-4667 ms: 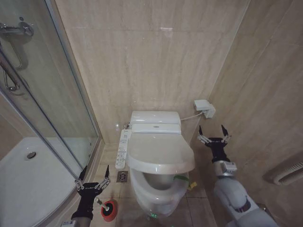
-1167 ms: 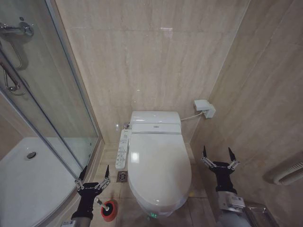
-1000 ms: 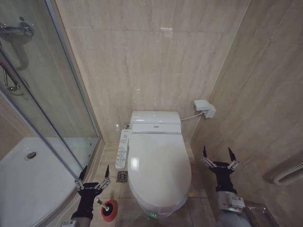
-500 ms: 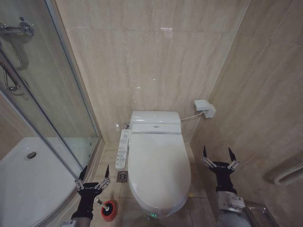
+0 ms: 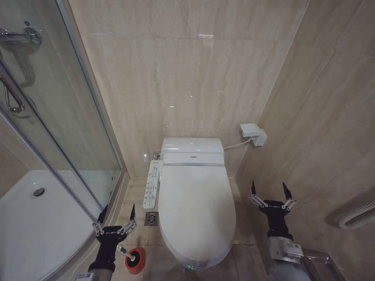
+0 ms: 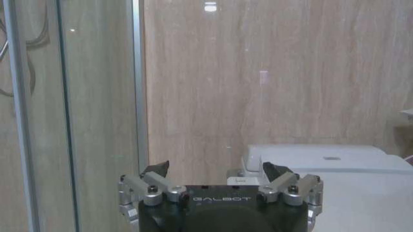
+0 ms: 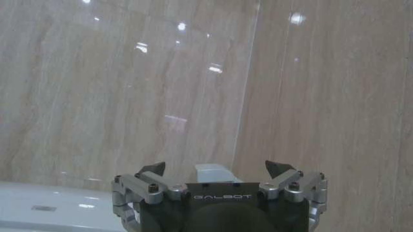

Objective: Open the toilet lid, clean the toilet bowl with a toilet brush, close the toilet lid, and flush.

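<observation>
Glossy white oval toilet lid (image 5: 196,211) lies shut, long axis running from wall toward robot; left gripper (image 5: 114,219) and right gripper (image 5: 270,193) flank it, fingers spread.

Beige marble-tile walls (image 5: 193,76), glass shower door (image 5: 58,117), floor drain (image 5: 151,219).

"GALBOT" was printed white on black body of left gripper (image 6: 217,175), left wrist view. Same "GALBOT" stood on right gripper (image 7: 217,172), right wrist view. Nothing else legible.

White toilet lid (image 5: 196,211) down, shut.
</observation>
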Controlling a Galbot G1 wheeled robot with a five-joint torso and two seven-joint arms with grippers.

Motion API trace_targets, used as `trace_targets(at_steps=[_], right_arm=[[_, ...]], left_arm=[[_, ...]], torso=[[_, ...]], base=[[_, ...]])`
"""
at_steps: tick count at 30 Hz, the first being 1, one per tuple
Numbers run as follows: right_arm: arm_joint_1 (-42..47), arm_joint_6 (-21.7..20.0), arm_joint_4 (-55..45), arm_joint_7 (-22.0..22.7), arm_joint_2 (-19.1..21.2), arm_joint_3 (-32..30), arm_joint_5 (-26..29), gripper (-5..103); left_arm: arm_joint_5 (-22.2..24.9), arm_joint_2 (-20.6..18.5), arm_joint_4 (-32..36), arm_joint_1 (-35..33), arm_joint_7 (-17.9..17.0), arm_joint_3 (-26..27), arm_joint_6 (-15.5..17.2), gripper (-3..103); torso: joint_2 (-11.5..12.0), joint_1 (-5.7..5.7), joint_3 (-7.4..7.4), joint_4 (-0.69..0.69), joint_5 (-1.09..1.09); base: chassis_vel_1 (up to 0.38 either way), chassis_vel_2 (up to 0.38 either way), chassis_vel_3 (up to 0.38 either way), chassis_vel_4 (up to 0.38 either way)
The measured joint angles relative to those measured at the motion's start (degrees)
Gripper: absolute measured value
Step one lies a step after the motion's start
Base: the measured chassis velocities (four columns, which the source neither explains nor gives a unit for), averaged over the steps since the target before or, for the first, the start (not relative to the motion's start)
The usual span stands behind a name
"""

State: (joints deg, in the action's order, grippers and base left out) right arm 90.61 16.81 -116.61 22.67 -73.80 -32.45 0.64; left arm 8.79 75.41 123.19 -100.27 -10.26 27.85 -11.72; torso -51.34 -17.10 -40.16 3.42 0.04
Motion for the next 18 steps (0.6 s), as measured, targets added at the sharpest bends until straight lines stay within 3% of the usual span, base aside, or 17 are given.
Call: trace_targets(at_steps=[18], right_arm=[[0.0,0.0,0.01,0.0,0.0,0.0,0.0,100]], left_arm=[[0.0,0.0,0.0,0.0,0.0,0.0,0.0,94]], torso=[[0.0,0.0,0.0,0.0,0.0]], base=[[0.0,0.0,0.0,0.0]])
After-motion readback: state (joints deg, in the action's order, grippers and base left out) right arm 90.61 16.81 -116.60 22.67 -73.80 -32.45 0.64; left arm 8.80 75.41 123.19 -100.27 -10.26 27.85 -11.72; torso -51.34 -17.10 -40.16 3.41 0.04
